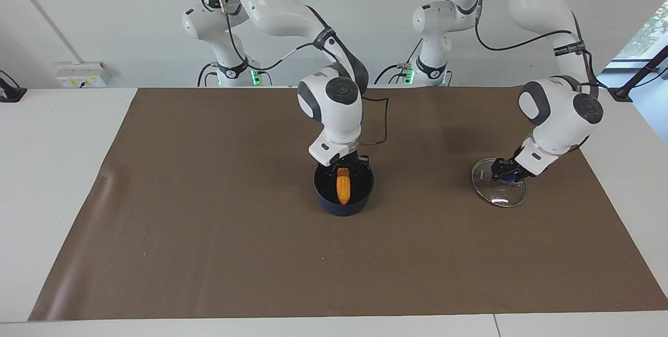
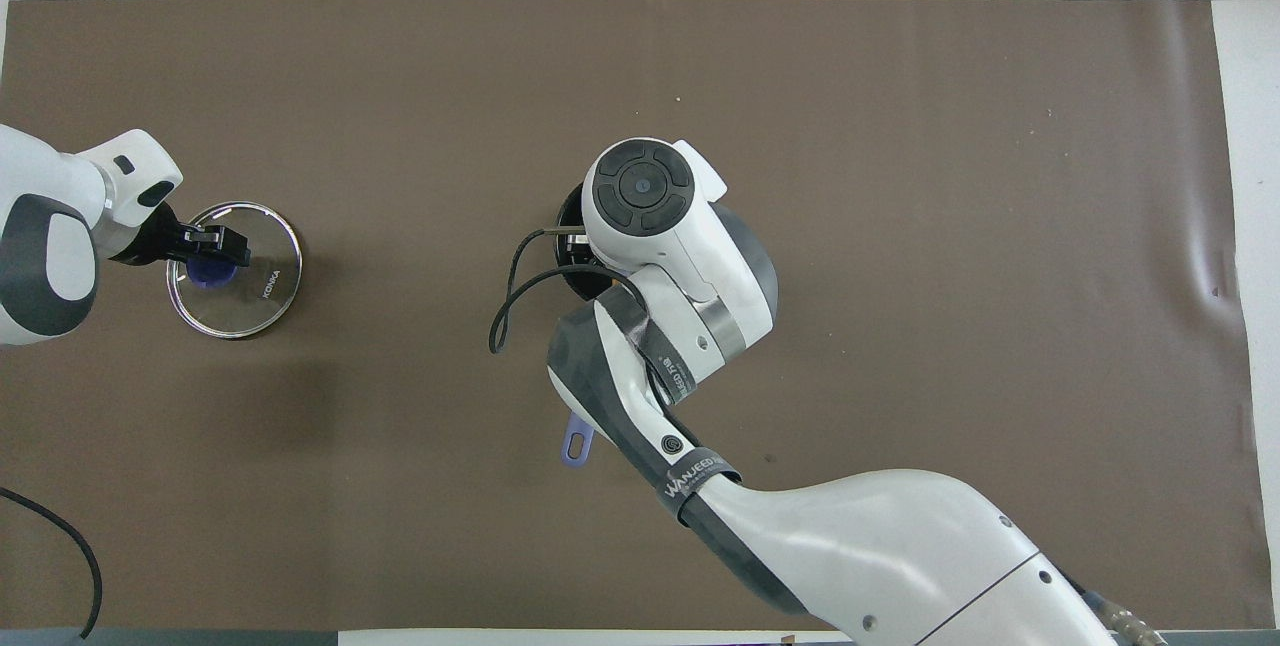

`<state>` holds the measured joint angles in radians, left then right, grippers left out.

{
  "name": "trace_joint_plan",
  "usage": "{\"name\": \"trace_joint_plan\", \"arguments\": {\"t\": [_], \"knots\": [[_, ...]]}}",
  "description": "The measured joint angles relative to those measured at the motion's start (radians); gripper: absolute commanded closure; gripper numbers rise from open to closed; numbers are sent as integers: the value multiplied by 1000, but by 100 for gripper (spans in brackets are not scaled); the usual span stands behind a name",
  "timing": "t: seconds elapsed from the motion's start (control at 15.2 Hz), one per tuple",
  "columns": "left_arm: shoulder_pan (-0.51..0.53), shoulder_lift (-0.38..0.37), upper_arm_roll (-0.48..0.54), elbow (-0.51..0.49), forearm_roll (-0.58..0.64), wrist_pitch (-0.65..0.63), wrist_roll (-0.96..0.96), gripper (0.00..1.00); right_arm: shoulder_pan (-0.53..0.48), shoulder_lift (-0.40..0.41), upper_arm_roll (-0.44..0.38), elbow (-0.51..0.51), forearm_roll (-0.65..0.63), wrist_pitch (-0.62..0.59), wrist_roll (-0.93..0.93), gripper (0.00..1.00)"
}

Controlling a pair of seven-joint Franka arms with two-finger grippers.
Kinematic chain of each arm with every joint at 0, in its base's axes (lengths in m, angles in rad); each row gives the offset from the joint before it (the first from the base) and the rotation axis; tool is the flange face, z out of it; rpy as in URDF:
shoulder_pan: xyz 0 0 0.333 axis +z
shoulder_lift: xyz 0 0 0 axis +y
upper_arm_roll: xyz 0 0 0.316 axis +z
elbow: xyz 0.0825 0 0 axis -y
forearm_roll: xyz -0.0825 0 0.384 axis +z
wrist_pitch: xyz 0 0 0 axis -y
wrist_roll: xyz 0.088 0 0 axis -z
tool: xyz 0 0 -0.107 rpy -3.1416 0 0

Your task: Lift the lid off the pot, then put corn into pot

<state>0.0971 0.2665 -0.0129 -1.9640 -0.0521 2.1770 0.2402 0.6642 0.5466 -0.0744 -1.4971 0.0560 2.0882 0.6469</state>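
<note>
The dark blue pot [image 1: 334,206] stands at the middle of the brown mat, lid off. My right gripper [image 1: 345,166] is over the pot, opening at the upper end of the yellow-orange corn [image 1: 343,187], which hangs down inside the pot. In the overhead view the right arm hides most of the pot; only a bit of its rim [image 2: 566,202] and the end of its blue handle [image 2: 577,442] show. The glass lid [image 1: 498,193] lies flat on the mat toward the left arm's end. My left gripper [image 1: 504,171] is down on its blue knob [image 2: 210,272], fingers around it.
The brown mat [image 1: 209,222] covers most of the white table. A black cable [image 2: 510,296] loops from the right wrist beside the pot. Nothing else stands on the mat.
</note>
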Motion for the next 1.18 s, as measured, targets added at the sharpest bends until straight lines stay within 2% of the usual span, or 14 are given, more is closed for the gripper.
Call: {"name": "trace_joint_plan", "arguments": {"t": [0.07,0.2,0.39,0.72,0.92,1.18], "knots": [[0,0,0,0,1,1,3,0,-1,-5,-2,25,-2,-47,0,0],[0,0,-1,1,1,4,22,0,-17,-26,-13,88,-7,-148,0,0],[-5,-15,-6,42,1,-29,28,0,-125,-108,-18,167,-10,-296,-125,0],[-67,-112,-11,261,36,-332,-126,0,-401,-282,-24,180,-11,-518,-481,0],[-92,-206,-13,296,60,-458,-156,0,-534,-344,-25,137,-11,-591,-616,0],[-95,-290,-13,270,62,-578,-160,0,-565,-406,-22,1,-47,-586,-636,0]]}}
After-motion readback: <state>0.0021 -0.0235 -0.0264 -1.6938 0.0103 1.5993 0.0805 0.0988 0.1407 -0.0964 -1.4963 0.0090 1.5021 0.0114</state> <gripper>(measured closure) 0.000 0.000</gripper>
